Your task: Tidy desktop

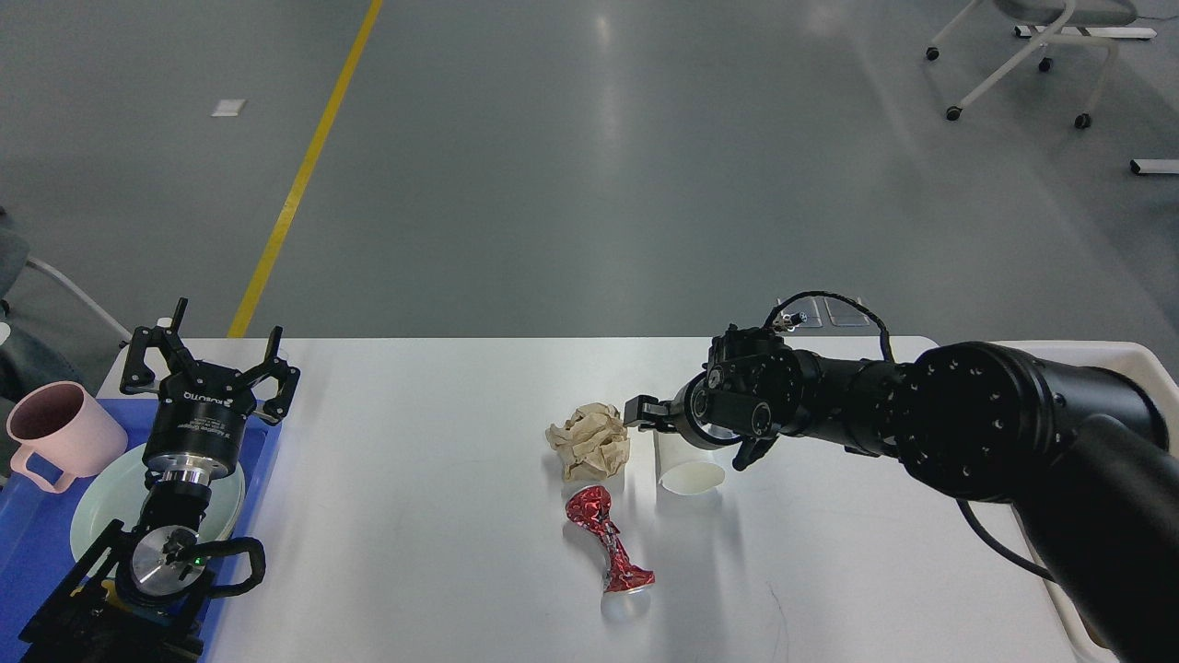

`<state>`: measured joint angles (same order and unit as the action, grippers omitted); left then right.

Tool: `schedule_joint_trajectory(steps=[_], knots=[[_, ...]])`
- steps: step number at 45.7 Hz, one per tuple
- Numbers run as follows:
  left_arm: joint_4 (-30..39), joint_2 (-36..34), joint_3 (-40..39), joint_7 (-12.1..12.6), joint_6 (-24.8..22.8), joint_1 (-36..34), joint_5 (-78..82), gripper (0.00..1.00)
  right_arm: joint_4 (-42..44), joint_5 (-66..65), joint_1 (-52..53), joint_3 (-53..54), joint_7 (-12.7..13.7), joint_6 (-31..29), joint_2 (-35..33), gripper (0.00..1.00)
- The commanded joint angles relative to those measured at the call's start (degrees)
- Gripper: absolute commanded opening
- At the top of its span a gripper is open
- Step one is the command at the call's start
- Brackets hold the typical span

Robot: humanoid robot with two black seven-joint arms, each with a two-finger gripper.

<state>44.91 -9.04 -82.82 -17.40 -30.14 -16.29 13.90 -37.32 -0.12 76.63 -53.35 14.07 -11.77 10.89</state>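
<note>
Our right gripper (665, 425) sits low over the far end of the white paper cup (689, 468), which lies on its side on the bench (414, 479). Seen end-on and dark, its fingers are wide apart. Just left of the cup are a crumpled brown paper ball (590, 440) and, nearer us, a crushed red can (608, 539). A squeeze could flatten the thin cup or roll it into the ball. Our left gripper (210, 364) hangs spread over the blue tray (37, 534), far left of the cup.
</note>
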Motion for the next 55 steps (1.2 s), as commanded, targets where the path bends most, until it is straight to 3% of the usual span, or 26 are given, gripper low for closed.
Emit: schedule_joint_trajectory(steps=[1,13,36,38,41,42,43,49,55], knots=[[0.0,0.0,0.0,0.0,0.0,-0.1,0.0,0.97,0.1,-3.4,-0.3,0.0,0.0,0.7,-0.1,1.00],[0.0,0.0,0.0,0.0,0.0,0.0,0.0,0.97,-0.6,-12.0,-3.2,1.1,-0.5,2.4,-0.1,0.98],[0.0,0.0,0.0,0.0,0.0,0.0,0.0,0.97,0.1,-12.5,-9.4,1.2,-0.5,11.9,-0.3,0.97],[0.0,0.1,-0.1,0.0,0.0,0.0,0.0,0.97,0.1,-12.5,-9.4,1.3,-0.4,12.1,-0.3,0.90],[0.0,0.0,0.0,0.0,0.0,-0.1,0.0,0.96,-0.1,-12.4,-9.4,1.3,-0.3,12.1,-0.3,0.71],[0.0,0.0,0.0,0.0,0.0,-0.1,0.1,0.97,-0.4,-11.8,-9.3,1.3,-0.1,12.0,-0.2,0.50],[0.0,0.0,0.0,0.0,0.0,0.0,0.0,0.97,-0.5,-11.6,-9.3,1.3,0.0,12.0,-0.2,0.41],[0.0,0.0,0.0,0.0,0.0,0.0,0.0,0.96,-0.7,-11.4,-9.5,1.4,0.0,11.9,-0.3,0.03],[0.0,0.1,0.0,0.0,0.0,0.0,0.0,0.97,-1.0,-11.2,-9.3,1.5,-0.1,12.2,-0.4,0.00]])
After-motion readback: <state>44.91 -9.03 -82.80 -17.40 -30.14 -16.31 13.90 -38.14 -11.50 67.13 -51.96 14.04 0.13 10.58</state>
